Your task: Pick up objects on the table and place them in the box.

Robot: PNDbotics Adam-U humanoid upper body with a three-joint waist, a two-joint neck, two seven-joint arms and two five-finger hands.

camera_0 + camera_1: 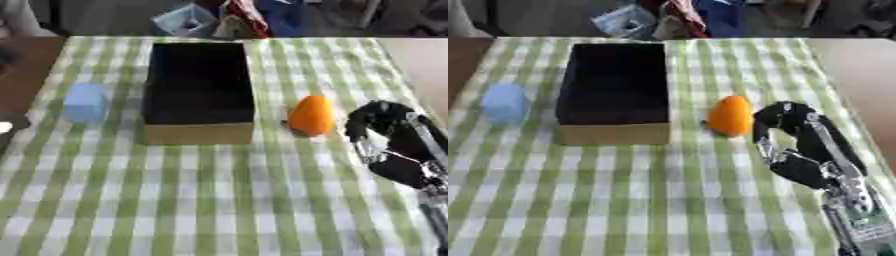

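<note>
The orange thing, rounded and a bit egg-shaped, sits on the green-and-white checked cloth just to the right of the box. It stands clear of the box wall, with a strip of cloth showing between them. Nothing is holding it.

The box is a long open carton, dark inside, with a plain brown cardboard wall on the near end. From here its inside looks black and I cannot make out anything lying in it. On the other side of the box, to its left, rests a pale blue block, soft-cornered, also apart from the box and untouched.

The robot's right hand comes in from the lower right and hangs just beside the orange thing, on its right. The black fingers arch up and curl over forward, with the thumb below, so the hand makes a hooked, half-closed shape with a gap inside it. That gap holds nothing. Whether a fingertip brushes the orange thing I cannot tell; the two look very close but not gripped. The silver and black wrist runs back toward the bottom right corner.

The left hand shows only a bit, at the left edge.

Beyond the far edge of the table there is a jumble of blue, red and grey things on the floor.
</note>
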